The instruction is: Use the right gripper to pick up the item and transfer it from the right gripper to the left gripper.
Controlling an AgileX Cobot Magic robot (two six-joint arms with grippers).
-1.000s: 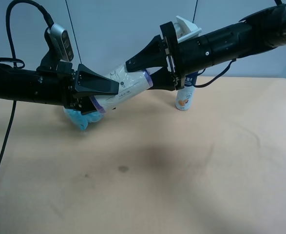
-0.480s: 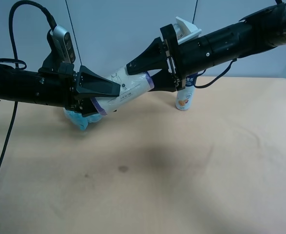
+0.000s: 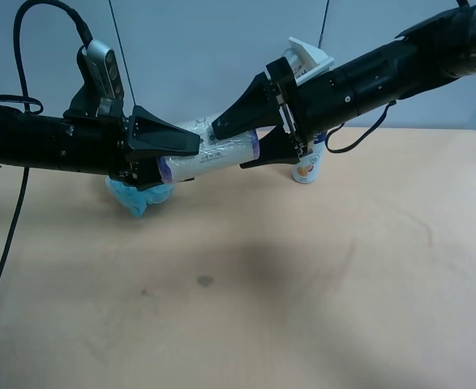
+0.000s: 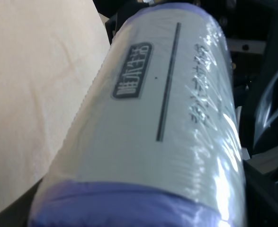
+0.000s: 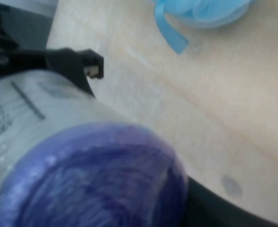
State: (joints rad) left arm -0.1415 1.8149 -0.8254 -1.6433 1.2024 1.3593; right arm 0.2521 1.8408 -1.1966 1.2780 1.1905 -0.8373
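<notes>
Overhead only, right end effector (image 3: 228, 147) shows open around item (image 3: 207, 157); left end effector (image 3: 190, 162) grips it.

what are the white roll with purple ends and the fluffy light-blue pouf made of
White cylinder roll with purple ends: glossy clear plastic film outside, wrinkled and glinting; contents unclear, maybe paper. Fluffy light-blue pouf: seemingly gathered synthetic mesh, matte, with a ribbon loop.
</notes>
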